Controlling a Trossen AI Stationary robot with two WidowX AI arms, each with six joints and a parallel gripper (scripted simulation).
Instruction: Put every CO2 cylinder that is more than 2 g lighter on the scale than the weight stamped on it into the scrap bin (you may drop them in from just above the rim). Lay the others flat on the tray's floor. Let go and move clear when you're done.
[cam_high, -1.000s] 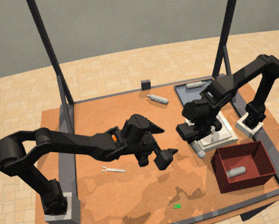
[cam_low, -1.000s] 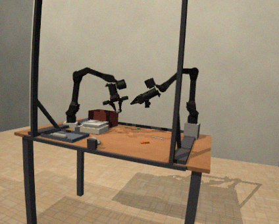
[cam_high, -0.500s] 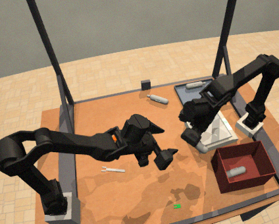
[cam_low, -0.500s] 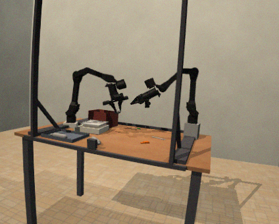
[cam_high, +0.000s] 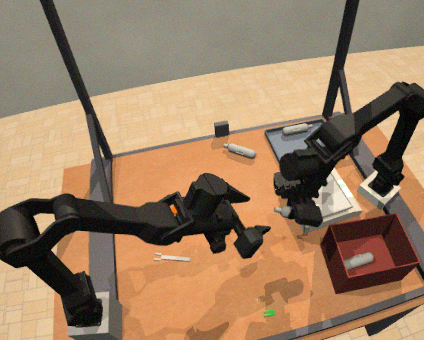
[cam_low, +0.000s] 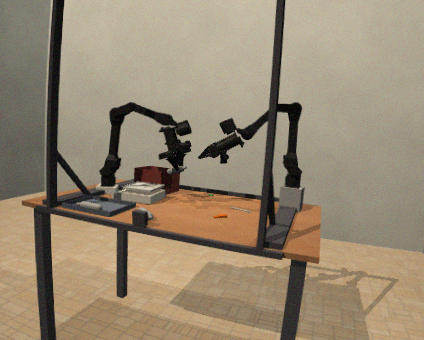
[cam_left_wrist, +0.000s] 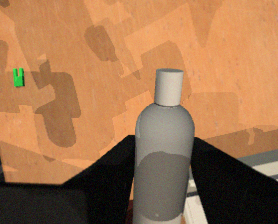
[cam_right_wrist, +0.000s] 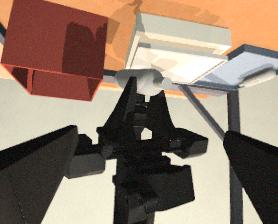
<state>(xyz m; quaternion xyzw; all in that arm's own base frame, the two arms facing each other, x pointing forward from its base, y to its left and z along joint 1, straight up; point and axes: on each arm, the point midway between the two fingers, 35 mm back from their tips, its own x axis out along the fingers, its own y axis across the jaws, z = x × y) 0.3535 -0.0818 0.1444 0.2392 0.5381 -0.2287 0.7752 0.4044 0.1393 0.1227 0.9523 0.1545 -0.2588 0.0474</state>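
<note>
My left gripper (cam_high: 294, 210) (cam_left_wrist: 162, 143) is shut on a grey cylinder (cam_high: 282, 211) (cam_left_wrist: 165, 120) (cam_right_wrist: 122, 78), held in the air beside the scale (cam_high: 327, 196) (cam_low: 142, 193) (cam_right_wrist: 170, 30). No stamp is readable on it. My right gripper (cam_high: 258, 213) is open and empty, above the table. One cylinder (cam_high: 360, 260) lies in the red scrap bin (cam_high: 362, 280) (cam_low: 150, 175) (cam_right_wrist: 40, 40). Another cylinder (cam_high: 296, 129) (cam_low: 90, 205) (cam_right_wrist: 257, 76) lies flat on the blue tray (cam_high: 287, 145) (cam_low: 112, 211). A third cylinder (cam_high: 241, 151) lies on the table; its stamp is unreadable.
A dark block (cam_high: 221, 128) (cam_low: 140, 218) stands at the table edge near the loose cylinder. A white forked piece (cam_high: 172, 258), a green piece (cam_high: 269, 313) (cam_left_wrist: 18, 78) and an orange piece (cam_low: 220, 216) lie on the table. Frame posts rise at the corners.
</note>
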